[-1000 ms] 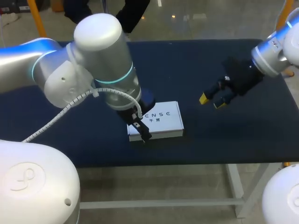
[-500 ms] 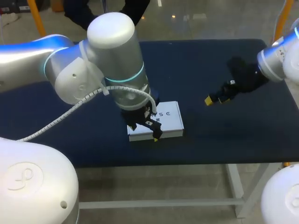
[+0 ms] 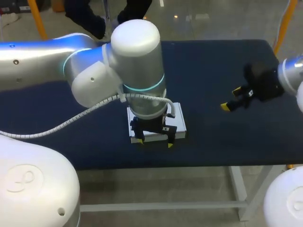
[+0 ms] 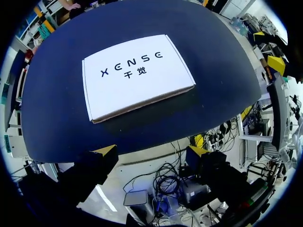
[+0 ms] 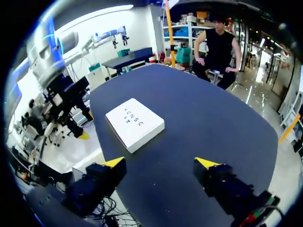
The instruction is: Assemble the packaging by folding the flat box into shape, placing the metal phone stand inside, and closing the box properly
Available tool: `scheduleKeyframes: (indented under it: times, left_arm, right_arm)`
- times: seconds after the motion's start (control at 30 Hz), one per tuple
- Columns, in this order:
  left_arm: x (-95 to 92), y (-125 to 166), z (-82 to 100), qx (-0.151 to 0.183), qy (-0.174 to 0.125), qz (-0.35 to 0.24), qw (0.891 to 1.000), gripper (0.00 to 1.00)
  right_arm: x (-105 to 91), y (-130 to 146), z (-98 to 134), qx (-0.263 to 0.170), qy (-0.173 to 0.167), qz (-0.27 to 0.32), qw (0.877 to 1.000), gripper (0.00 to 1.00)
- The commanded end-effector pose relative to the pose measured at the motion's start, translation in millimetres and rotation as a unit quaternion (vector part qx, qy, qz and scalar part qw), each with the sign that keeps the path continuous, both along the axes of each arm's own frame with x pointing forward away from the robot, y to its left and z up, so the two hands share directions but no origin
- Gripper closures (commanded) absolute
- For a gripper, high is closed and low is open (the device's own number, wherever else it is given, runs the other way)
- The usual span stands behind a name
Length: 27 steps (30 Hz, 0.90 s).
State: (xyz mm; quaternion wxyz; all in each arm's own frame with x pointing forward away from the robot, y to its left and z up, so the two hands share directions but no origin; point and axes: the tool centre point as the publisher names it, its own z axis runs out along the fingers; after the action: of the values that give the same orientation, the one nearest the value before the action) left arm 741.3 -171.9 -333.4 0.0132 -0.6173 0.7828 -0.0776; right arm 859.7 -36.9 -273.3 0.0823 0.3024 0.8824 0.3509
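1. Dark blue table (image 3: 213, 61) carries a closed white box (image 4: 137, 75), flat, near the front edge.
2. Over the box's front edge hangs the left pincer (image 3: 155, 143), fingers apart, box just ahead of them.
3. Well apart to the right is the right pincer (image 3: 230, 100), fingers apart too.

My left arm (image 3: 94, 61): glossy white and silver cylinders, a teal light ring (image 3: 147, 88) at the wrist, a white ribbed cable (image 3: 71, 120) outside. My right arm (image 3: 293, 73): silver-white. Both end in black jaws with yellow fingertips (image 3: 170, 144). White domed shoulders (image 3: 28, 184) at the near corners.
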Motion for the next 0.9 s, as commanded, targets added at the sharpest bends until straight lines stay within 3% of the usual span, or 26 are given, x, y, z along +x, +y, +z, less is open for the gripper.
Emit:
scheduleKeyframes:
  times: [0.03,0.2,0.47,0.67,0.9]
  left_arm:
    - [-5.1,-9.6,-12.7,0.002,-0.003,0.011,1.0,0.0]
    - [-10.7,-16.3,-23.5,-0.003,0.004,0.02,1.0,0.0]
    - [-7.7,-22.2,-39.1,-0.009,0.003,0.047,0.999,0.0]
    - [-0.4,-22.4,-47.5,-0.008,0.003,0.058,0.998,0.0]
    - [9.4,-26.6,-52.7,0.019,-0.002,0.06,0.998,0.0]
  right_arm:
    - [1.5,-8.1,-15.2,0.026,-0.064,0.009,0.998,0.0]
    - [11.4,-19.8,-24.0,0.025,-0.095,0.03,0.995,0.0]
    - [21.6,-43.2,-46.4,0.097,-0.131,0.081,0.983,0.0]
    - [24.4,-47.1,-48.7,0.088,-0.159,0.079,0.98,0.0]
    - [27.7,-51.0,-48.1,0.082,-0.191,0.077,0.975,0.0]
